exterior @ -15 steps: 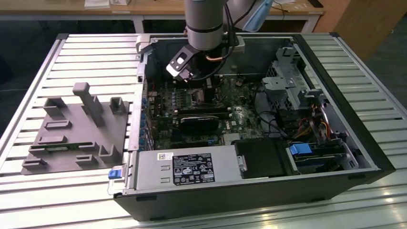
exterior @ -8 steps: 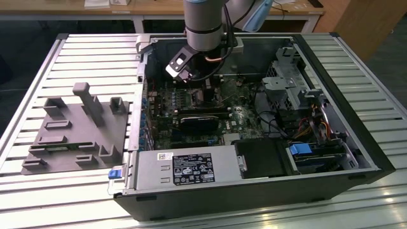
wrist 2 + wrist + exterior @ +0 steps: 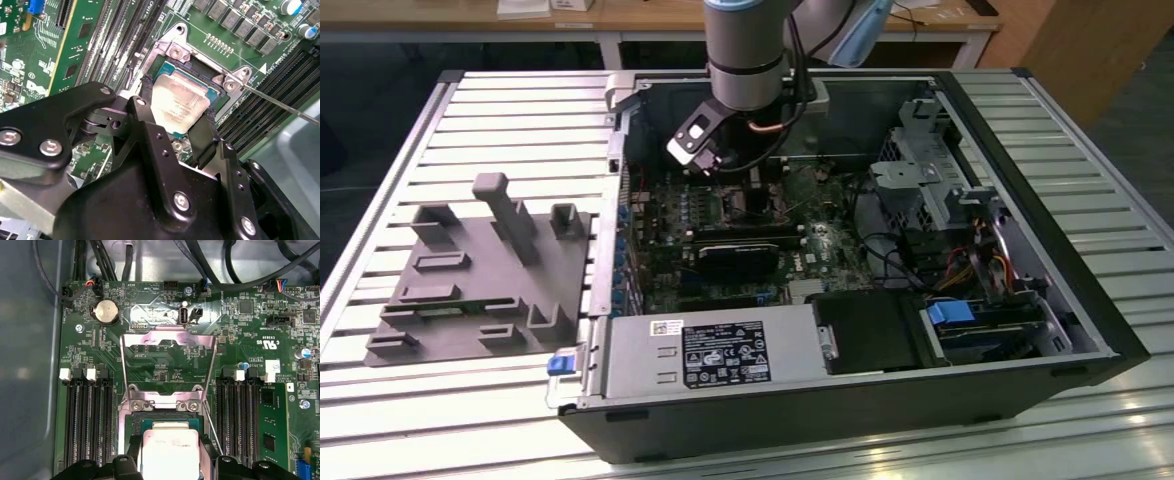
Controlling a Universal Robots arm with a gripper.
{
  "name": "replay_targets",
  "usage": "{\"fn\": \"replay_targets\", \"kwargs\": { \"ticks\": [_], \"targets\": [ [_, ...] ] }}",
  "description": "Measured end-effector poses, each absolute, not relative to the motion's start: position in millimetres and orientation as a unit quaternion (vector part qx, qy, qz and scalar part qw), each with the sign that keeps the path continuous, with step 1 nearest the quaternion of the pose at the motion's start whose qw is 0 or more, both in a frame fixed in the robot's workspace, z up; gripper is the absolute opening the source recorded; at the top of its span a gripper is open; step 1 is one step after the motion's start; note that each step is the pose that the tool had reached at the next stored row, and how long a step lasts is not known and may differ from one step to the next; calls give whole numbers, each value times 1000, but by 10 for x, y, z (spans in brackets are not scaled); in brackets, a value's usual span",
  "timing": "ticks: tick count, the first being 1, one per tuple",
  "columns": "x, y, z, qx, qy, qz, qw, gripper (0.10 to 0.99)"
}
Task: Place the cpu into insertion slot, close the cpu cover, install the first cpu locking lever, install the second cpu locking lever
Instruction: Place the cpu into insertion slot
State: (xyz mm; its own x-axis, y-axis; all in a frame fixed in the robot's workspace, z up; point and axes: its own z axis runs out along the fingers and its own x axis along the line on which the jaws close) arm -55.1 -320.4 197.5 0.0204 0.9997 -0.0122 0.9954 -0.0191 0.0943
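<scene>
In the exterior view my gripper (image 3: 727,182) reaches down into the open computer case over the motherboard. Both wrist views show the cpu (image 3: 180,102) (image 3: 170,452), a square chip with a silvery top, between my two black fingers (image 3: 148,102), which touch its opposite edges. The chip sits just over the insertion slot (image 3: 202,70) (image 3: 136,422), and its green border lines up with the socket frame. The cpu cover (image 3: 150,337) stands swung open, away from the socket. One thin wire locking lever (image 3: 280,102) (image 3: 212,432) sticks out unlatched beside the socket.
Memory slots (image 3: 87,425) flank the socket on both sides. A grey power supply box (image 3: 707,355) fills the case's near edge and a drive cage (image 3: 947,190) stands at the exterior view's right. A grey fixture block (image 3: 480,270) lies outside the case.
</scene>
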Motion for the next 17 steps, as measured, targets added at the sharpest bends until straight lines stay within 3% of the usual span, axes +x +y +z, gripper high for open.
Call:
{"fn": "replay_targets", "kwargs": {
  "ticks": [17],
  "targets": [
    [-548,-3154,1938,717,695,29,38,537]
  ]
}}
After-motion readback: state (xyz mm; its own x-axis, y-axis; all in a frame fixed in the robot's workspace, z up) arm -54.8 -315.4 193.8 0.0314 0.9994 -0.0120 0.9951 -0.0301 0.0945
